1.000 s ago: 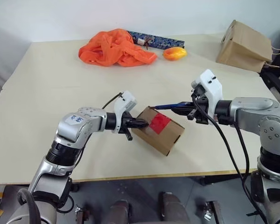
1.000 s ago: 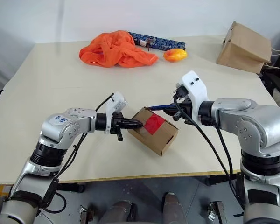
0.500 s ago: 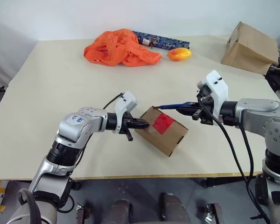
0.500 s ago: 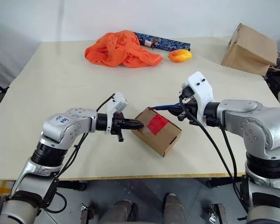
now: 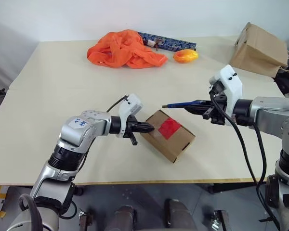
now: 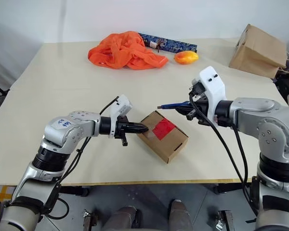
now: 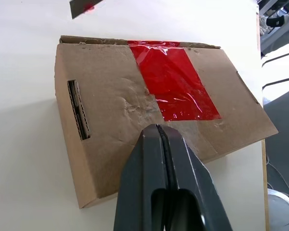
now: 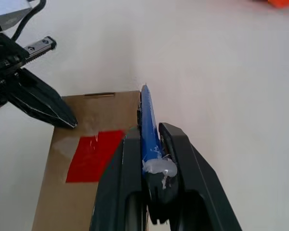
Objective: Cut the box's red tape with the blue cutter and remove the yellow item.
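Pinning the light, dented box with closed left gripper, right gripper clamps the slim blue cutter near its back end, above the glossy red tape.

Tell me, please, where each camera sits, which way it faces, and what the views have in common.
Head stereo views: on the head, looking forward and down over the table; both arms show, left gripper shut against the box, right gripper shut on the blue cutter.
Left wrist view: along its shut fingers at the box.
Right wrist view: along its fingers and the cutter, towards the box.
Shared: all show the red tape.
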